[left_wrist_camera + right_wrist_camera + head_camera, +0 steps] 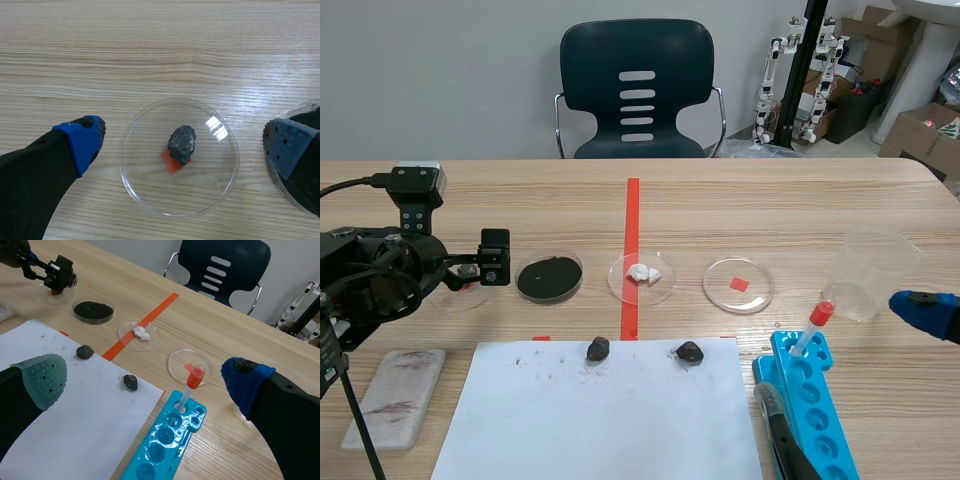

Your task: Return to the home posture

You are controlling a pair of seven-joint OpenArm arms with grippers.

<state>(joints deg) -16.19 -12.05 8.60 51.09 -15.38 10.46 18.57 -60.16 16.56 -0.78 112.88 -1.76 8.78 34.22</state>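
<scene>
As grippers [185,142] [145,377] gape: four dishes [145,186] [549,298] [623,287] [761,296], three rocks [598,348] [689,351] [182,144] (one dished).

Light wood-grain table [800,210]. Dark chair [637,90] behind table's far edge, near middle. Plain grey wall [440,80] behind it. Cardboard boxes [920,135] and black pole [798,70] beyond table's far right corner.

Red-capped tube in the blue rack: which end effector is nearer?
Right. The right end effector is open with the tube just ahead of it; the left end effector is across the table, over a dish.
</scene>
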